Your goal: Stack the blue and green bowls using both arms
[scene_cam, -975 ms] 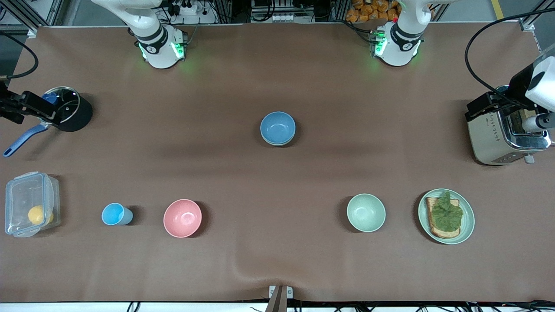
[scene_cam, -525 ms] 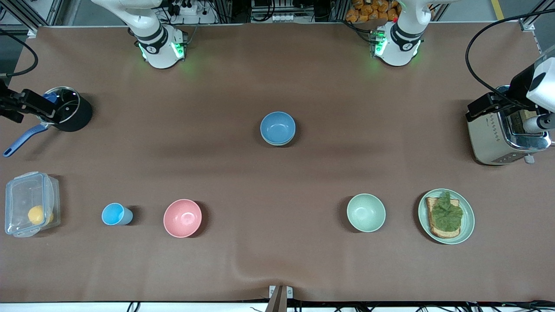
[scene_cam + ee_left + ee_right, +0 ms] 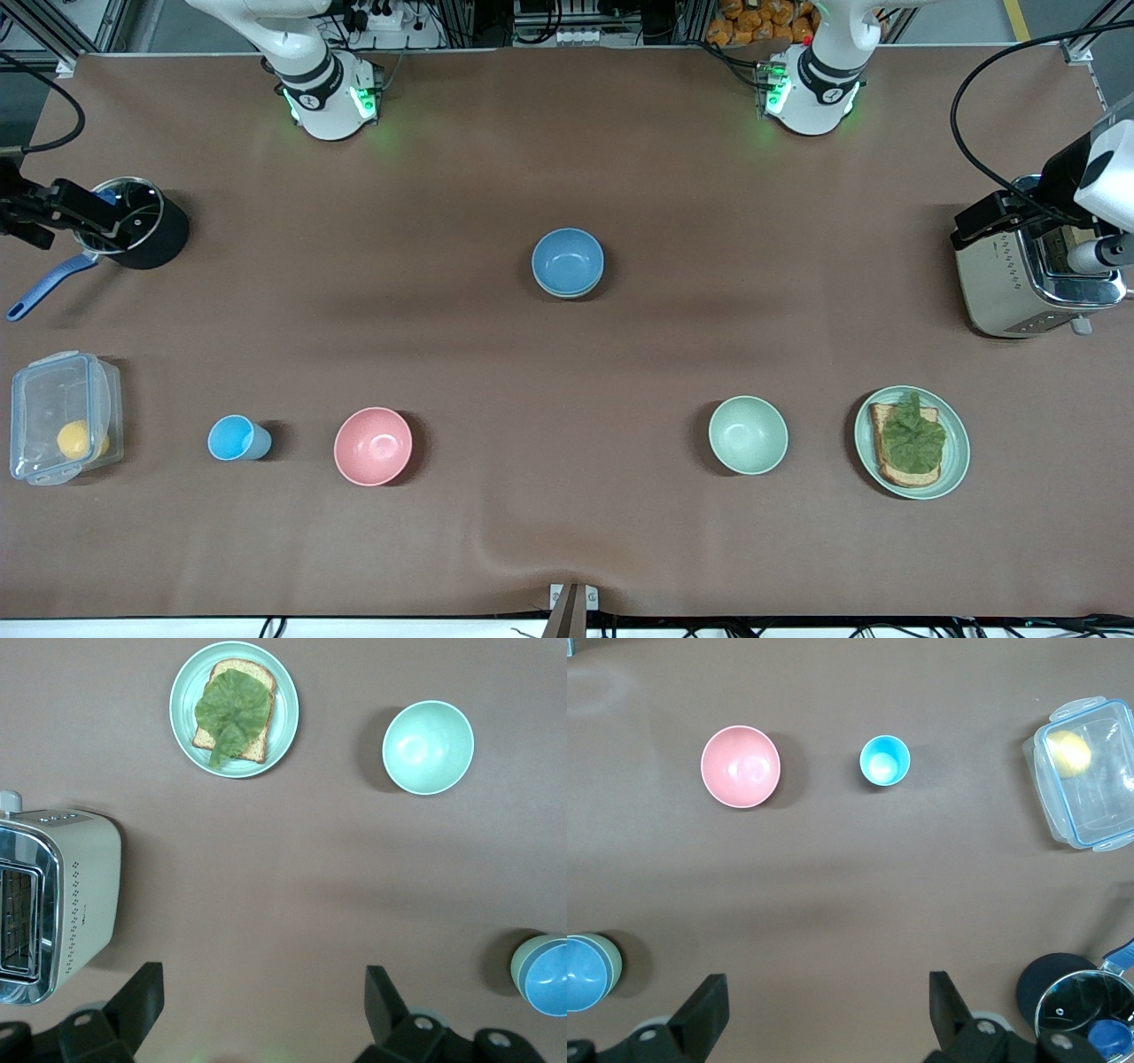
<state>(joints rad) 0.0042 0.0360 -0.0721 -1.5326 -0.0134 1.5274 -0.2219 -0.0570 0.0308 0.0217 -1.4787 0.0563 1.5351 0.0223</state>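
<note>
The round matte medium-blue bowl [image 3: 568,259] sits nested in the round dull sage-green bowl [image 3: 567,292] at the middle of the brown tabletop [image 3: 567,532]; only a thin sage rim shows below the blue one in the front view, and both wrist views show that rim more plainly. Both arms wait out at their own ends of the tabletop. The left gripper [image 3: 261,1010] hangs beside the silver toaster [image 3: 1032,279], jaws spread wide and empty. The right gripper [image 3: 824,1010] hangs near the black pot with a glass lid [image 3: 142,223], also wide open and holding nothing. Nearer the front camera lie a pale mint-green bowl [image 3: 748,434], a mint-green plate [image 3: 957,452] of toast and lettuce, a pink bowl [image 3: 373,446], a light-blue cup [image 3: 236,438] and a clear lidded box [image 3: 60,416] holding what looks like a lemon.
</note>
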